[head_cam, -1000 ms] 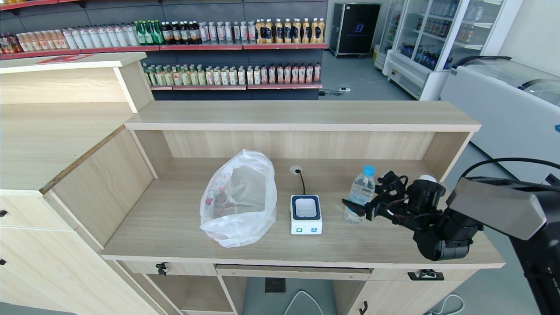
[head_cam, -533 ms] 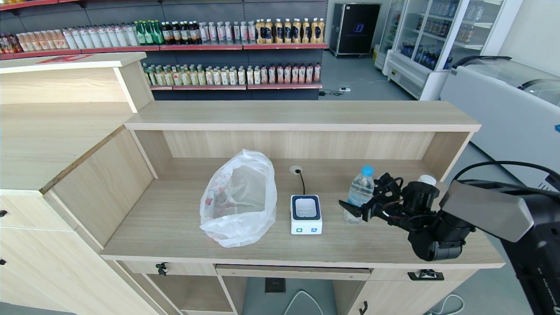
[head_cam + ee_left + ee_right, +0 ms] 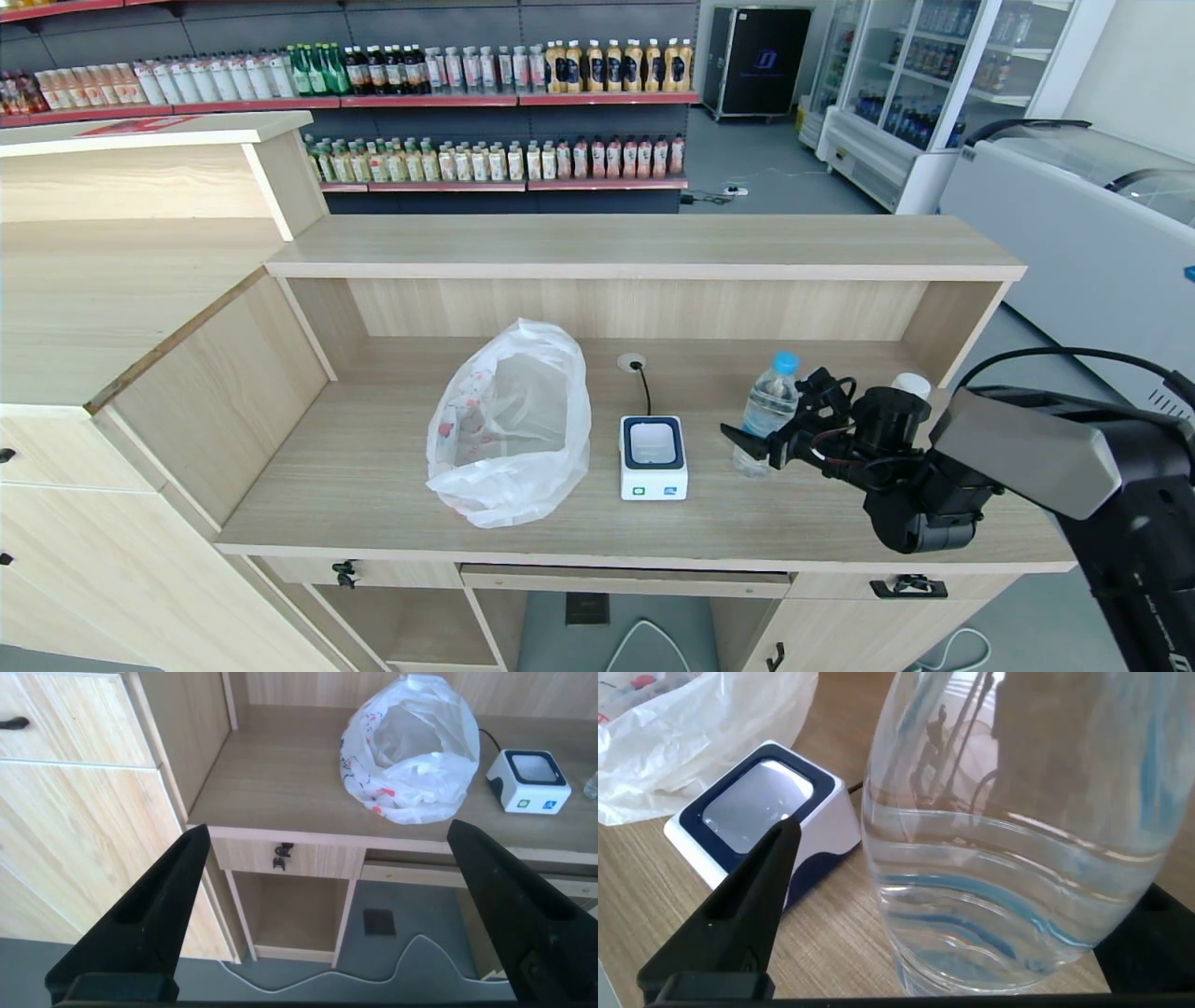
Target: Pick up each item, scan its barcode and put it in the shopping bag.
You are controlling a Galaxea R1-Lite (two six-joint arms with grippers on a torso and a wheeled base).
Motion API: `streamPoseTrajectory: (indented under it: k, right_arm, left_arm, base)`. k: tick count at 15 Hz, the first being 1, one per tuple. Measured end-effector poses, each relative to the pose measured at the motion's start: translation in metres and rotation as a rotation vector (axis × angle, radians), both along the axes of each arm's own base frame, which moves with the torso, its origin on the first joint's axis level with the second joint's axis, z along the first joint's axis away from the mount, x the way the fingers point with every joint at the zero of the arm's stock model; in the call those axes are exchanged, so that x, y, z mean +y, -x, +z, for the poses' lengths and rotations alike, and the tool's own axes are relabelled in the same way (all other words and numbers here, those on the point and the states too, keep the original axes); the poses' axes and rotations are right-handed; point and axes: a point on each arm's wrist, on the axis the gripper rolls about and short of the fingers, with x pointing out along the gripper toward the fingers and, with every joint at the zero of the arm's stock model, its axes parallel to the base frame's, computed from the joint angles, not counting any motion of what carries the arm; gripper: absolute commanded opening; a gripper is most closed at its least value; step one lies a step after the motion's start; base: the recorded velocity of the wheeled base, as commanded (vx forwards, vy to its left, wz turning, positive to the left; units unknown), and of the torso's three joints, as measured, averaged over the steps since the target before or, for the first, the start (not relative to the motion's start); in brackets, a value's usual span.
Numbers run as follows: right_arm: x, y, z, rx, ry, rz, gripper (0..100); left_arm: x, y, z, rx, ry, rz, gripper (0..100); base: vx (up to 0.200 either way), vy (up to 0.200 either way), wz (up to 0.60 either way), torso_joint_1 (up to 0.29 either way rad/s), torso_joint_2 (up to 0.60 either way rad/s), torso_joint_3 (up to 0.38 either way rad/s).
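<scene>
Clear blue-capped plastic bottle [image 3: 770, 411] holding water [image 3: 990, 924]
Right fingers [image 3: 738, 924] are flanking it, spread apart; left fingers [image 3: 149, 915] are gaping wide.

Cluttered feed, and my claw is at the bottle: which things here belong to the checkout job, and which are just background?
Job: water bottle, barcode scanner, shopping bag, white-capped item by the right claw.
Background: drink shelves, glass-door fridges, chest freezer, black case.
</scene>
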Motion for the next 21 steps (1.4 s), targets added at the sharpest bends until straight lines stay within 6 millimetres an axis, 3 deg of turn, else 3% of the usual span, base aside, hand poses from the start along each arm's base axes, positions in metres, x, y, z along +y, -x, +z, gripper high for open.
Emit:
streamPoseTrajectory:
  k: [1,2,11,14,18,21]
  right_arm:
    - [0.000,0.000,-0.001,0.003,0.000,0.004,100]
    - [0.000,0.001,-0.002,0.004,0.000,0.007,0]
    - [0.000,0.013,-0.002,0.012,-0.004,0.006,0]
    - [-0.002,0.020,0.009,0.032,-0.026,-0.008,0]
    - [-0.005,0.034,0.050,0.065,-0.068,-0.023,0]
    - [-0.009,0.063,0.102,0.117,-0.071,-0.031,0]
  left_arm:
    - [0.000,0.000,0.000,0.000,0.000,0.000,100]
    - [0.000,0.000,0.000,0.000,0.000,0.000,100]
    - [0.000,0.000,0.000,0.000,0.000,0.000,100]
    - [0.000,0.000,0.000,0.000,0.000,0.000,100]
    - [0.000,0.000,0.000,0.000,0.000,0.000,100]
    - [0.000,0.000,0.000,0.000,0.000,0.000,100]
  base:
    - [0.000,0.000,0.00,0.000,0.00,0.000]
    - [0.000,0.000,0.00,0.000,0.00,0.000]
    - [0.000,0.000,0.00,0.000,0.00,0.000]
    - [0.000,0.000,0.00,0.000,0.00,0.000]
    - [0.000,0.000,0.00,0.000,0.00,0.000]
    - [0.000,0.000,0.00,0.000,0.00,0.000]
